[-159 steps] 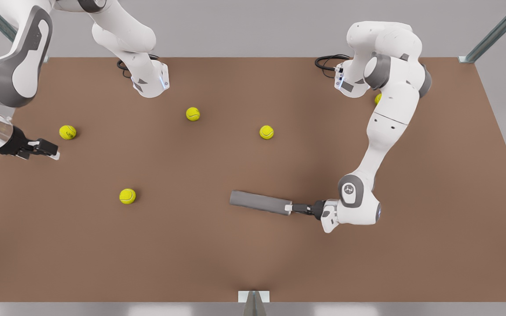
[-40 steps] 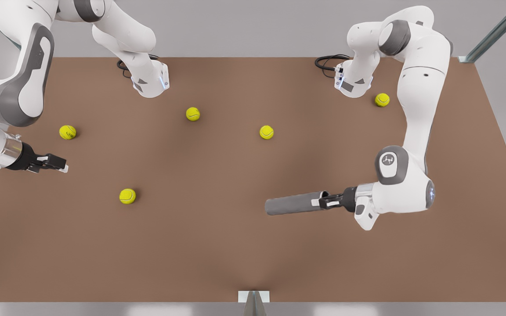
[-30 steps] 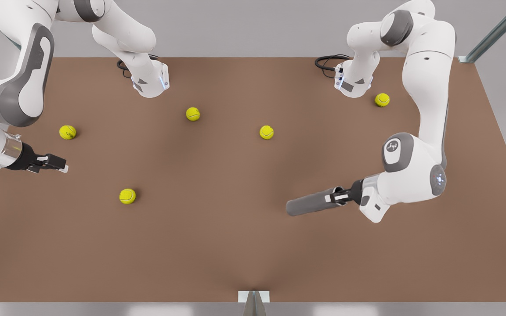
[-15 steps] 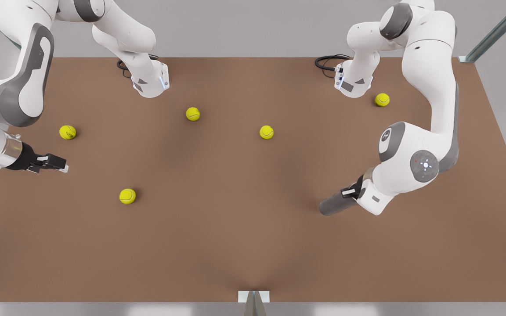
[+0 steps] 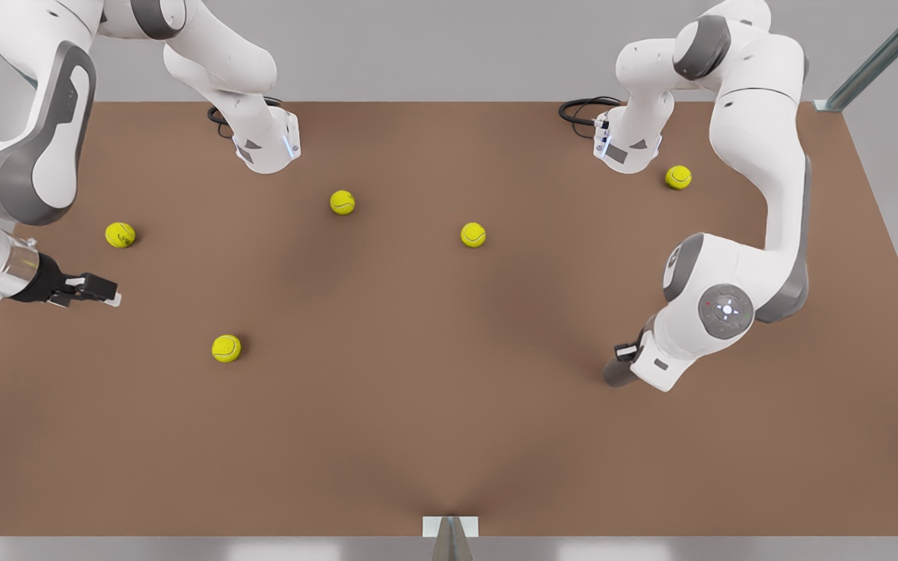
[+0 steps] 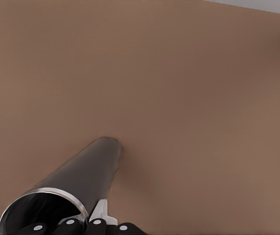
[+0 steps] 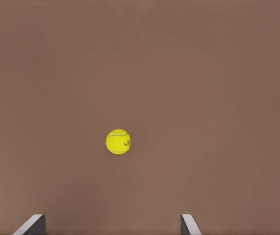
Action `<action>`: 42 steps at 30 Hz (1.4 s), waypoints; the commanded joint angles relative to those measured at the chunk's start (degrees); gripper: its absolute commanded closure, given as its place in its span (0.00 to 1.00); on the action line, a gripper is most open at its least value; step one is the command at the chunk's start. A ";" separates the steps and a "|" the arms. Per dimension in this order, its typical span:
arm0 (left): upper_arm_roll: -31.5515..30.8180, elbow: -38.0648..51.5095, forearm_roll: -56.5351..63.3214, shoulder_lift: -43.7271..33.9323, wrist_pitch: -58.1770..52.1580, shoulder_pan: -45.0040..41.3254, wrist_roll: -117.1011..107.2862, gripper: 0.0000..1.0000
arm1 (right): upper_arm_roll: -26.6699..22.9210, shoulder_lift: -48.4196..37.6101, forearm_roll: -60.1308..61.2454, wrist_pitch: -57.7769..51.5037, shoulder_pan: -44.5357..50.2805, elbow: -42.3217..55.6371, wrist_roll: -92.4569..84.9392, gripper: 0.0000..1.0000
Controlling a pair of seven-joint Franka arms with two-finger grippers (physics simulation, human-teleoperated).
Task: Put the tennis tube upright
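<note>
I judge the tipping-up step nearly done: my left gripper [image 5: 627, 354] is clamped on the tube's [image 6: 76, 181] rim, base touching the table [image 5: 418, 405], and must set it vertical, while my right gripper [image 5: 102, 293] waits, fingers apart.

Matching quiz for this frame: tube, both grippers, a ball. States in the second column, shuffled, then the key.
Column A
1. tube
2. left gripper
3. right gripper
4. ball

Column B
a. open, over the table at the front view's left
b. yellow-green, lying on the table
c. grey, tilted, far end low by the table
d. shut on a metal rim at the front view's right

Pairs: 1-c, 2-d, 3-a, 4-b
</note>
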 commanded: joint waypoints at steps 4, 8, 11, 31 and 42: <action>0.00 0.00 -0.55 0.53 0.20 0.00 0.02 0.79 | 0.00 -0.08 0.00 0.00 0.03 0.00 0.00 0.00; -0.09 0.09 -0.64 1.41 0.81 -0.09 0.02 0.79 | 0.00 0.01 0.00 0.00 -0.06 0.00 0.00 0.00; 0.00 0.17 -0.64 1.67 0.99 0.00 0.02 0.79 | 0.00 -0.08 0.00 0.00 -0.41 0.00 0.00 0.00; 0.09 0.88 -0.46 0.36 -4.20 0.70 0.28 0.01 | 0.53 1.59 -1.93 1.41 1.78 -1.41 -0.18 0.00; 10.74 4.22 -2.03 -16.23 -23.70 -3.46 21.95 0.01 | 1.94 2.56 -2.28 1.58 -0.33 -1.76 -2.20 0.00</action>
